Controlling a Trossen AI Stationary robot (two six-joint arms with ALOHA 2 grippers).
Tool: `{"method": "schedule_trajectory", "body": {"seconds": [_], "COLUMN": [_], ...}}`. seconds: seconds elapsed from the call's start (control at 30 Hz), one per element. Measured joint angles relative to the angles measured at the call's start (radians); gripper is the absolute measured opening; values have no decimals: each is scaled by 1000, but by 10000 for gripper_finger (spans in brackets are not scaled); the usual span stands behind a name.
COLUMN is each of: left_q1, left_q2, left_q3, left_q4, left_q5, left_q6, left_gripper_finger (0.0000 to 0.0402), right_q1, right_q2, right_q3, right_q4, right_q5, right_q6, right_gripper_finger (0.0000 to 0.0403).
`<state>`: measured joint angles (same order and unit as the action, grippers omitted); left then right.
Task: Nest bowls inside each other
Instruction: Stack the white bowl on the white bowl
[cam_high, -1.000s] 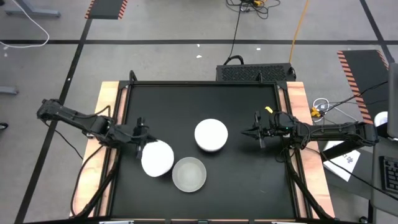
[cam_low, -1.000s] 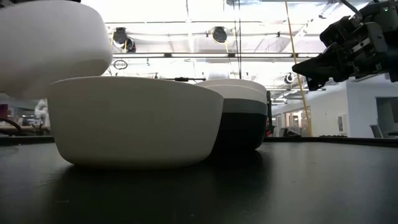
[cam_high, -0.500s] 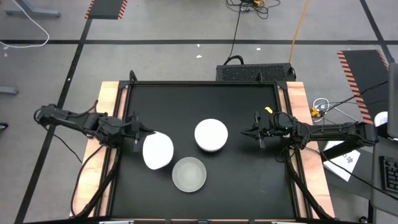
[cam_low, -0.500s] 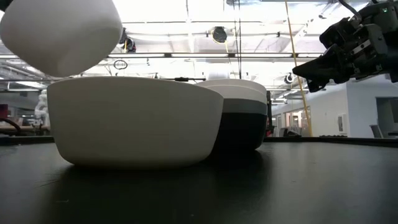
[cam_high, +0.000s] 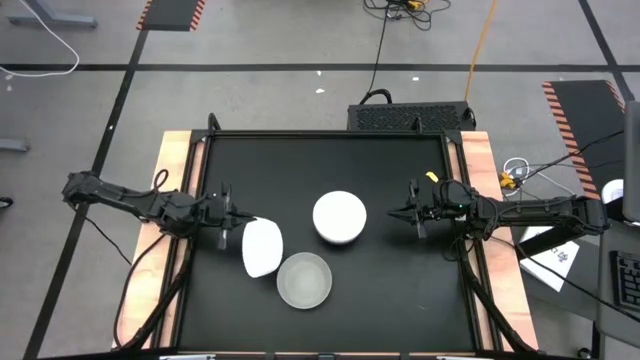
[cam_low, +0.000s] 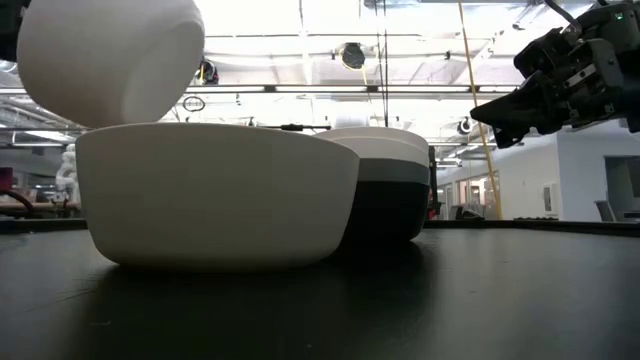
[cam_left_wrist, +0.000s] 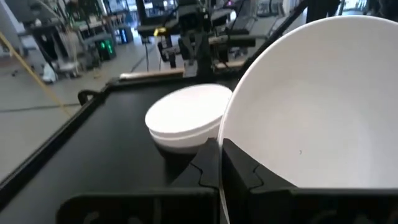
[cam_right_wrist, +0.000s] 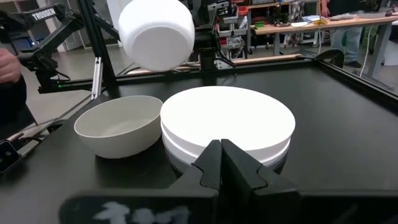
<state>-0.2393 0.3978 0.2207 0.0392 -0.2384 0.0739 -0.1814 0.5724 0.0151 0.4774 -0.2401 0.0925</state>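
Observation:
My left gripper (cam_high: 238, 222) is shut on a white bowl (cam_high: 262, 248), which hangs in the air tipped onto its side, left of and above the pale grey translucent bowl (cam_high: 304, 280). That bowl rests on its base on the black table. A stack of nested bowls (cam_high: 339, 217), white on top with grey and black below (cam_low: 385, 190), stands at mid-table. My right gripper (cam_high: 408, 213) hovers shut and holding nothing, just right of the stack. The right wrist view shows the held bowl's (cam_right_wrist: 155, 34) underside. My left gripper pinches the white bowl's rim (cam_left_wrist: 221, 134) between its two fingers (cam_left_wrist: 239, 171), one inside the bowl and one outside. The fingers come nearly level from the table's left side. The bowl is lifted clear, on edge, its hollow facing back toward my left arm.
Wooden rails (cam_high: 175, 200) run along the black table's left and right sides. The near-right and far parts of the table (cam_high: 400, 290) hold no objects. A person's hand (cam_right_wrist: 7, 62) shows beyond the table in the right wrist view.
My left gripper has tipped up from slanting down to nearly level, and has sunk a little. The white bowl has swung with it from mouth-up onto its side, still clear of the table and shifted slightly toward the translucent bowl.

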Motion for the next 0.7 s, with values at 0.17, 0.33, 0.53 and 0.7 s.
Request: {"method": "schedule_trajectory", "body": {"seconds": [0.17,0.33,0.53,0.7], "left_q1": [41,135,304,477], "left_q2": [1,24,76,175], "left_q3": [-25,-26,-26,12], "left_q4": [47,125,275,337], "left_q5": [7,116,311,478], "left_q6": [11,56,102,94], "left_gripper_finger": [1,1,1,1], "right_q1": [0,0,0,0], "right_q2": [0,0,0,0], "right_q3": [0,0,0,0], "right_q4": [3,23,31,31], "right_q5": [0,3,4,5], "right_q6": [0,-6,-3,-3], "right_gripper_finger": [0,0,0,0]}}
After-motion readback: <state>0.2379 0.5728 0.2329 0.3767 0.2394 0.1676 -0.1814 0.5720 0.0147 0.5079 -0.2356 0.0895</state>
